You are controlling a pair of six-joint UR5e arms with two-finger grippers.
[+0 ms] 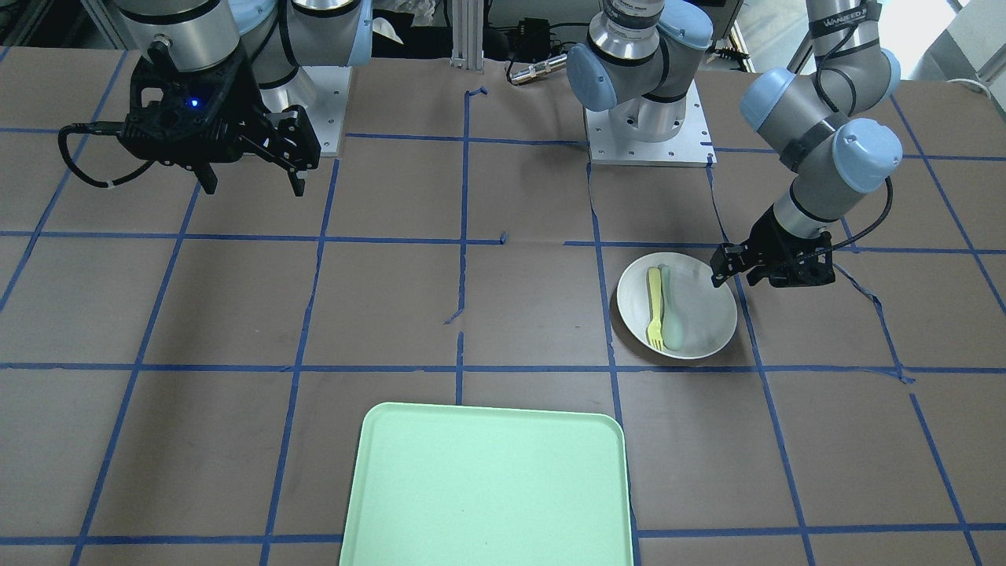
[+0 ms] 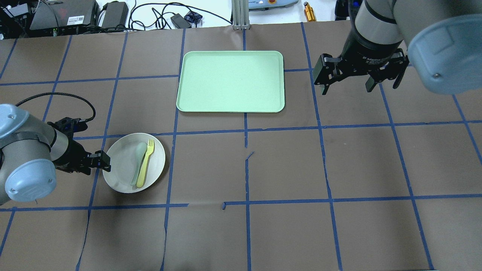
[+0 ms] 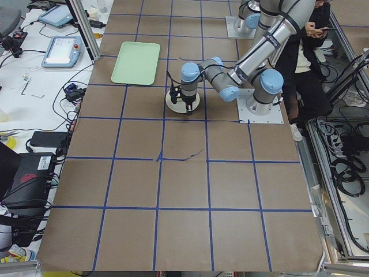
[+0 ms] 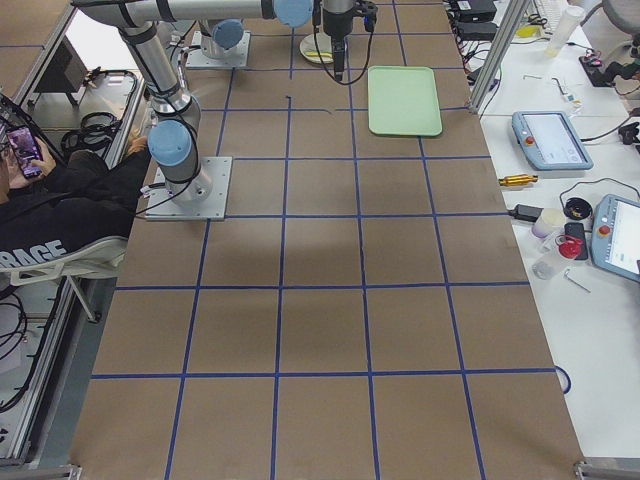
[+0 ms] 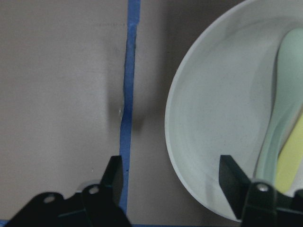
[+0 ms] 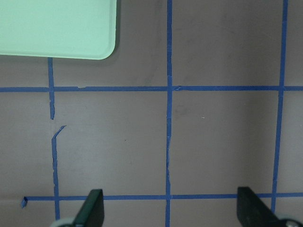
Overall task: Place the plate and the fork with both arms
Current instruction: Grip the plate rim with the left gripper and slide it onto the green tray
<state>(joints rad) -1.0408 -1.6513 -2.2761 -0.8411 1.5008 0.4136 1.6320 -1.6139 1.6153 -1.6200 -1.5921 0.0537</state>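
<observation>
Currently L fingers (image 5: pixel 231 185) straddle plate (image 5: pixel 213 118) rim, fork (image 2: pixel 145 163) inside.

The body of the right gripper (image 2: pixel 347 87) carries the white words "2F Adaptive". The left arm (image 1: pixel 845 31) shows "WANEED", partly hidden. The operator's black shirt (image 4: pixel 45 235) shows "RAGE".

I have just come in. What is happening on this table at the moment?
The left gripper is at the edge of the white plate. It is open, with one finger outside the rim and the other over the inside, and it is not yet closed on it. The yellow fork and a pale green spoon lie side by side in the plate. The right gripper hangs open above the table, near the green tray. The plate sits apart from the tray.
</observation>
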